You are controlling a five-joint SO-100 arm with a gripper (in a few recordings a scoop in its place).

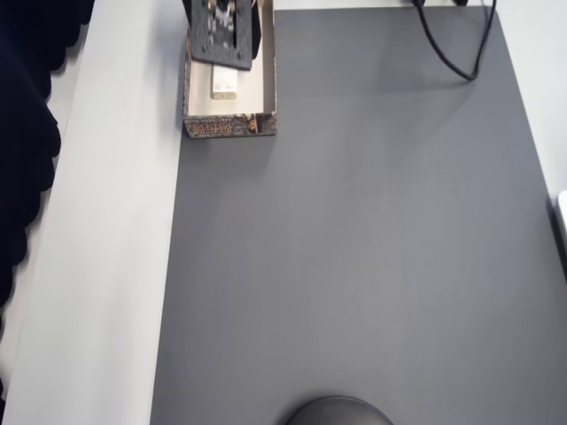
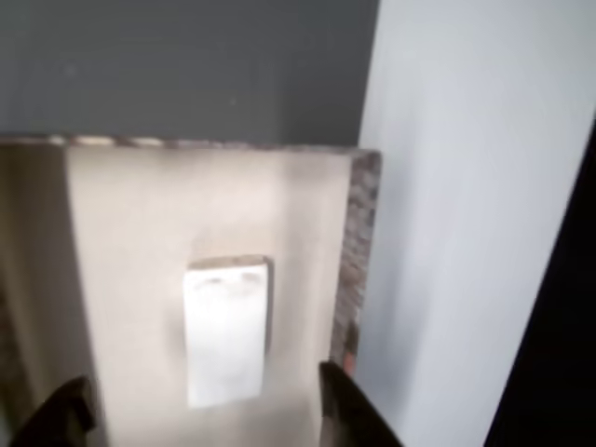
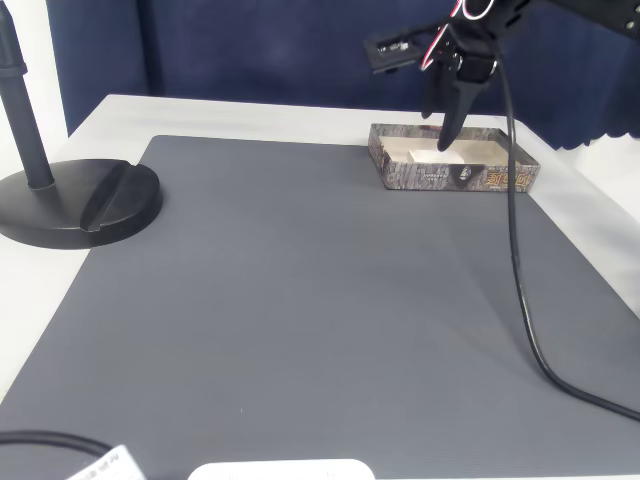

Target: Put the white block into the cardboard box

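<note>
While the black two-finger gripper (image 2: 200, 410) hovers with fingers apart, small white oblong block (image 2: 226, 331) (lying flat) inside the cream-lined, brown-patterned cardboard box (image 2: 358, 242), grey mat (image 1: 372, 266).

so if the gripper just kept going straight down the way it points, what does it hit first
Most likely the white block lying on the floor of the cardboard box; the open gripper points down at it, though depth is unclear.

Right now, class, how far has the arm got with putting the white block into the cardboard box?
Done: the white block lies flat on the cream floor of the cardboard box. In hand: nothing; in the wrist view the gripper hangs open above the block, its fingertips apart on either side and not touching it. Left: only to lift the arm clear of the box on the grey mat.
</note>
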